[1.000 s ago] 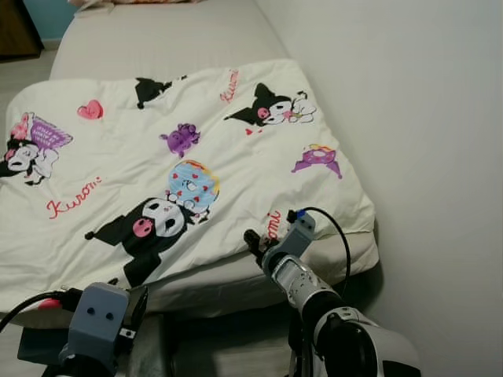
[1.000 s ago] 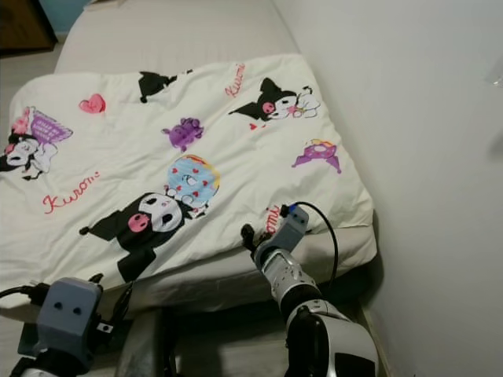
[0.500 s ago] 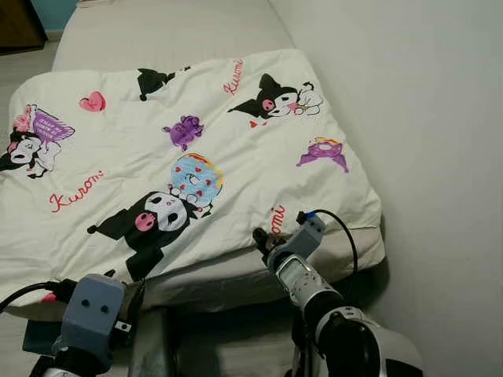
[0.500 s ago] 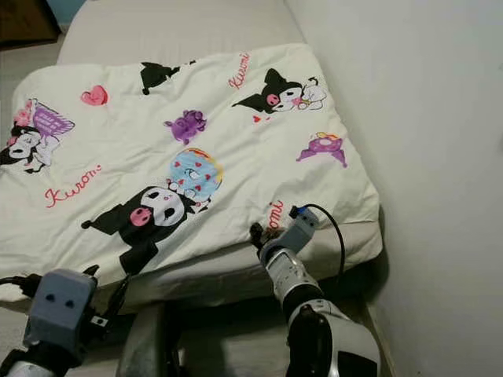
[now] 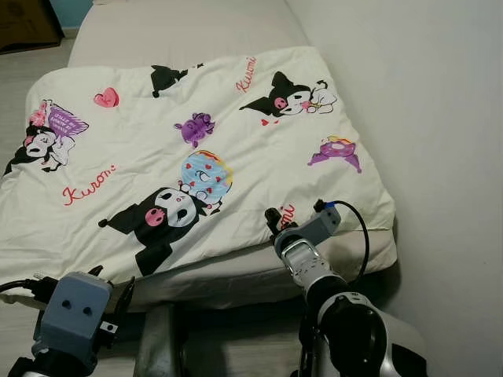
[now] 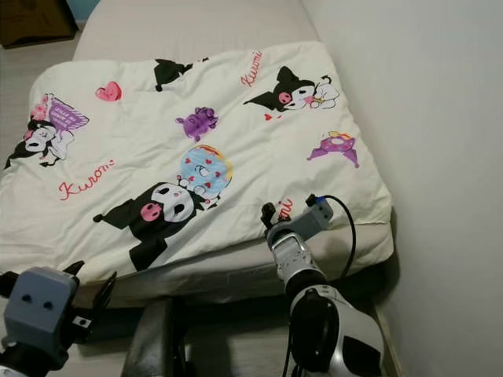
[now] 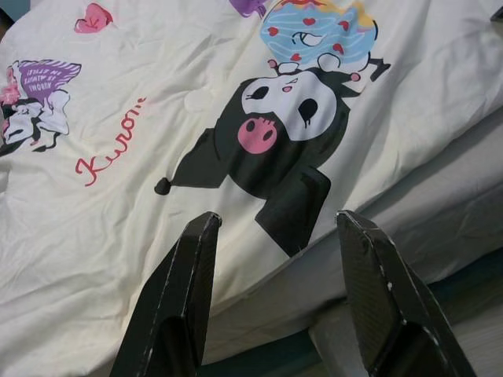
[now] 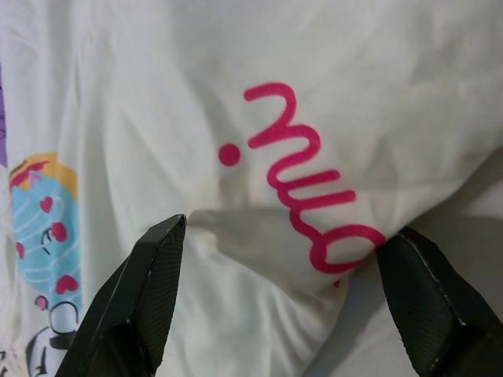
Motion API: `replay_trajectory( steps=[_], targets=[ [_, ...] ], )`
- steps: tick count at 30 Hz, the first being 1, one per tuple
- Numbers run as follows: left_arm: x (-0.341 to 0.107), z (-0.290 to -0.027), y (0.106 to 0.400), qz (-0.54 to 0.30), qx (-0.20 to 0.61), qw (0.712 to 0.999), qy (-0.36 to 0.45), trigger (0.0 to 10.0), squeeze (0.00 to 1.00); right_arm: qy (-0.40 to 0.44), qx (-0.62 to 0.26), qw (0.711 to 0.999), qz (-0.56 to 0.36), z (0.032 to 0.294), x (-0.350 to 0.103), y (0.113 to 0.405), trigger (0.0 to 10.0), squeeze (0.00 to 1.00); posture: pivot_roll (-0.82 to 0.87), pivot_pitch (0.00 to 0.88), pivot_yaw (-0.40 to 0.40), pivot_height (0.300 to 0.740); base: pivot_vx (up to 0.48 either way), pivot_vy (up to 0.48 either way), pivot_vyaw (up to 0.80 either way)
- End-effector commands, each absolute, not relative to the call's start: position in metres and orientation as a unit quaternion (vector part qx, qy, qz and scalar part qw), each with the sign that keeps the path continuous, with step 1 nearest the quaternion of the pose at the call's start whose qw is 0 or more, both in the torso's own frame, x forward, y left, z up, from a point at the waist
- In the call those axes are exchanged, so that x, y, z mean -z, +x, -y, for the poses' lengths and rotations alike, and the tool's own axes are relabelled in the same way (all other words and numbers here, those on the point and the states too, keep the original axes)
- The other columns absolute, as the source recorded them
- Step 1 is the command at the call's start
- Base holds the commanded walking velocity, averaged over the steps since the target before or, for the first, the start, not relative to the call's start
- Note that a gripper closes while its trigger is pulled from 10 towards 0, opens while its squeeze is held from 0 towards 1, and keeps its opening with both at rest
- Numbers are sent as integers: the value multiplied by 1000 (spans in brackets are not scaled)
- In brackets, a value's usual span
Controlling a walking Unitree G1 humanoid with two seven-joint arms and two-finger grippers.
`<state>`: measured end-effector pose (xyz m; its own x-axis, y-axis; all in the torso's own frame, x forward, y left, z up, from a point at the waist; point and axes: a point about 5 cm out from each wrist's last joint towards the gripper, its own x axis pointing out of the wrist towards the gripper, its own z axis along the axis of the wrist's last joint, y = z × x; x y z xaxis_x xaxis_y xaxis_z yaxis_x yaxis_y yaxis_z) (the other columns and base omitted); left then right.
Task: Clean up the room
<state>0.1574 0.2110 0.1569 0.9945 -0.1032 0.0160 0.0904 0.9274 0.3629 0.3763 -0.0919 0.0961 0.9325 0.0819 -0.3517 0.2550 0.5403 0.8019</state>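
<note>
A cartoon-print quilt covers the bed beside a white wall. The right gripper has its jaws wide around the quilt's near edge. The left gripper hangs off the bed's foot, jaws wide, the quilt just ahead.

Red script "Kuromi" printed on white duvet: once near left part, once near far edge, once at near edge, partly hidden by right gripper. Small lettering on purple emblem unreadable.
</note>
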Motion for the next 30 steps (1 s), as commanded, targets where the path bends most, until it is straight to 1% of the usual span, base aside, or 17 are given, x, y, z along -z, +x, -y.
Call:
replay_trajectory(
  steps=[1, 8, 9, 10, 11, 12, 19, 30],
  targets=[
    [-155, -214, 153, 1, 52, 981, 188, 10000, 0, 488, 50, 853, -180, 89, -94, 375, 10000, 0, 298, 318, -31, 541, 0, 0, 0],
    [-155, -214, 151, -4, 53, 980, 191, 10000, 0, 494, 56, 849, -176, 92, -94, 375, 10000, 0, 297, 317, -30, 541, 0, 0, 0],
    [-155, -215, 150, -6, 53, 980, 191, 10000, 0, 494, 60, 849, -176, 94, -92, 374, 7647, 0, 297, 316, -30, 541, 0, 0, 0],
    [-155, -215, 150, -6, 53, 980, 191, 10000, 0, 494, 60, 849, -176, 94, -92, 374, 7647, 0, 297, 316, -30, 541, 0, 0, 0],
    [-155, -215, 150, -7, 53, 980, 191, 10000, 0, 495, 65, 848, -176, 96, -90, 373, 3098, 0, 296, 316, -29, 541, 0, 0, 0],
    [-155, -216, 150, -7, 52, 980, 191, 10000, 0, 496, 69, 847, -176, 98, -88, 373, 0, 0, 296, 314, -26, 541, 0, 0, 0],
    [-155, -218, 151, -9, 52, 980, 193, 10000, 0, 492, 76, 850, -174, 102, -86, 372, 0, 0, 296, 314, -24, 541, 0, 0, 0],
    [-156, -220, 153, -9, 52, 979, 195, 10000, 0, 465, 74, 865, -174, 106, -86, 372, 0, 0, 293, 312, -19, 541, 0, 0, 0]
  ],
)
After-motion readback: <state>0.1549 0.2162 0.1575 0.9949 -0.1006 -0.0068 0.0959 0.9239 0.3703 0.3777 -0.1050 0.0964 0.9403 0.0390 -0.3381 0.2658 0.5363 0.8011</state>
